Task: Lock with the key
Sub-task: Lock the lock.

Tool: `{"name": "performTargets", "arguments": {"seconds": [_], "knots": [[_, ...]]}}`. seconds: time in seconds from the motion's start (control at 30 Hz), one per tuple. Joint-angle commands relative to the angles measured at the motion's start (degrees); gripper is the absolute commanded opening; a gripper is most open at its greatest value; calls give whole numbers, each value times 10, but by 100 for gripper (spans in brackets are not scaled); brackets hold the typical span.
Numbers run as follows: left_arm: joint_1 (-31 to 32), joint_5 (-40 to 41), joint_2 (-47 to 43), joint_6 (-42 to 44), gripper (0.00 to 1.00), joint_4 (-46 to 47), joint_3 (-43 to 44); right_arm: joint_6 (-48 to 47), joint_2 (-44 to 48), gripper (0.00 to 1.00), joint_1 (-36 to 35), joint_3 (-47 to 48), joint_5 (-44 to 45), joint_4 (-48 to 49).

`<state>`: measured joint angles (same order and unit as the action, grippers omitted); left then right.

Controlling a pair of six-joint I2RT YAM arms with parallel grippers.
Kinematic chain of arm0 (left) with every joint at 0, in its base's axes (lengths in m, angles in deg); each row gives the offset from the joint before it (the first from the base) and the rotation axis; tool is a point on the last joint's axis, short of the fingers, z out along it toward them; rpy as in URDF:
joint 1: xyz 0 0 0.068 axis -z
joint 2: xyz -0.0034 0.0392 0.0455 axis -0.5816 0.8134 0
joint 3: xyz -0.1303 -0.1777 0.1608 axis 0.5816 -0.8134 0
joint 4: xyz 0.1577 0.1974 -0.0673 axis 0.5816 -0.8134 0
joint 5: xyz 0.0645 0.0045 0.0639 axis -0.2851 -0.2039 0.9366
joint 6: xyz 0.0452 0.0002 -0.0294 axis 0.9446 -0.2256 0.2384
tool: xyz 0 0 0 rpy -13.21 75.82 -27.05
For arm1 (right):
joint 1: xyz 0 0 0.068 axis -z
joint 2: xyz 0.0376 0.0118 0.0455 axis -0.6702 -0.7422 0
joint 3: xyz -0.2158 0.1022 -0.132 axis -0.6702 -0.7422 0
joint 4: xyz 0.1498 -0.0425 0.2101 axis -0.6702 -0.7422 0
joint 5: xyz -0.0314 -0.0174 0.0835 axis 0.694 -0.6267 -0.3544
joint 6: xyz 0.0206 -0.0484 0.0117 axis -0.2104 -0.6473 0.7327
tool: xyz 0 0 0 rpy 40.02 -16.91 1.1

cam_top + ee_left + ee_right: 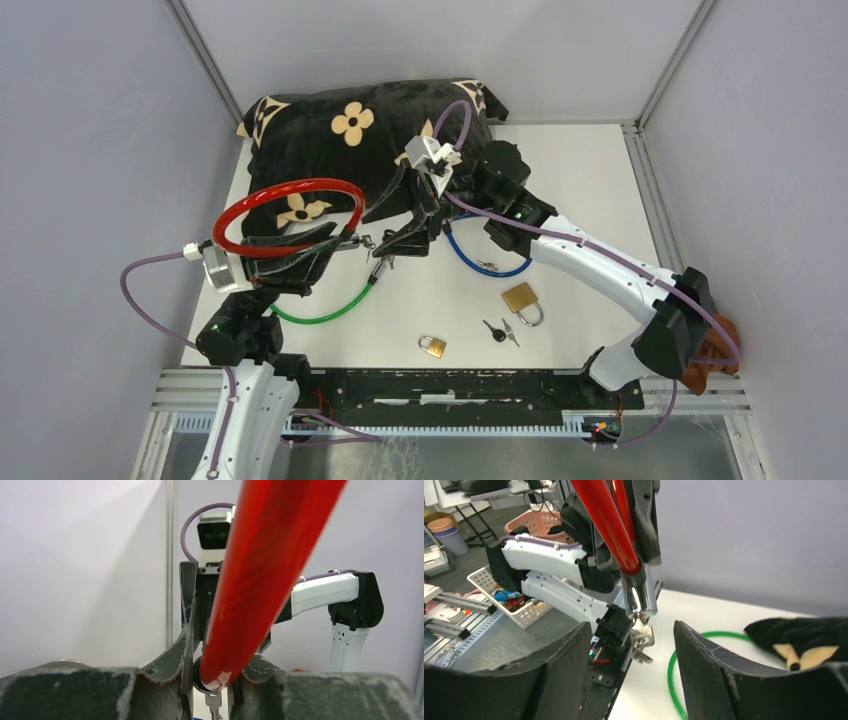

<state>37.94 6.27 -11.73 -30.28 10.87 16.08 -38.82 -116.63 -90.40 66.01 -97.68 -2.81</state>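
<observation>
Surface (pixel 590 190) is white, boxed by grey walls (pixel 100 150) on three sides. The left hand (pixel 347 238) is clamped on the red cable lock (pixel 265 570), held above the surface in front of a black pillow (pixel 340 120). Wrist views alone show clearly the lock's metal barrel (pixel 640 592) with keys (pixel 642 639) hanging. Right of the lock, the right hand (pixel 631 625) has fingers spread, barrel just beyond them, untouched. Further right, a brass padlock (pixel 519 297), then the right arm over the surface.

A robotics lab: grey enclosure walls (pixel 90 150), aluminium frame rail (pixel 200 385), white parts basket (pixel 519 612) nearby.
</observation>
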Motion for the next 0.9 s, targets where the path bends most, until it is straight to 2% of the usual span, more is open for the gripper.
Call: {"name": "performTargets", "arguments": {"seconds": [0.0,0.37,0.4,0.47,0.53,0.63,0.77,0.87], "knots": [[-1,16,-2,13,2,33,23,-27,-7,65,-4,24,-7,-98],[-2,19,-2,0,2,29,21,-28,-39,56,-16,60,-13,-100],[-2,20,-3,0,2,29,21,-28,-40,53,-16,61,-13,-102],[-1,21,-2,-1,2,29,21,-29,-40,38,-17,61,-14,-103],[-1,22,-3,-2,2,29,22,-37,-39,20,-17,62,-14,-113],[-2,43,-2,-17,2,14,19,-62,-35,2,-19,65,1,-133],[-1,83,-2,-60,2,-28,11,-104,-11,0,-25,57,78,-128],[-2,108,-3,-85,2,-67,4,-161,36,0,-47,11,201,-76]]}}
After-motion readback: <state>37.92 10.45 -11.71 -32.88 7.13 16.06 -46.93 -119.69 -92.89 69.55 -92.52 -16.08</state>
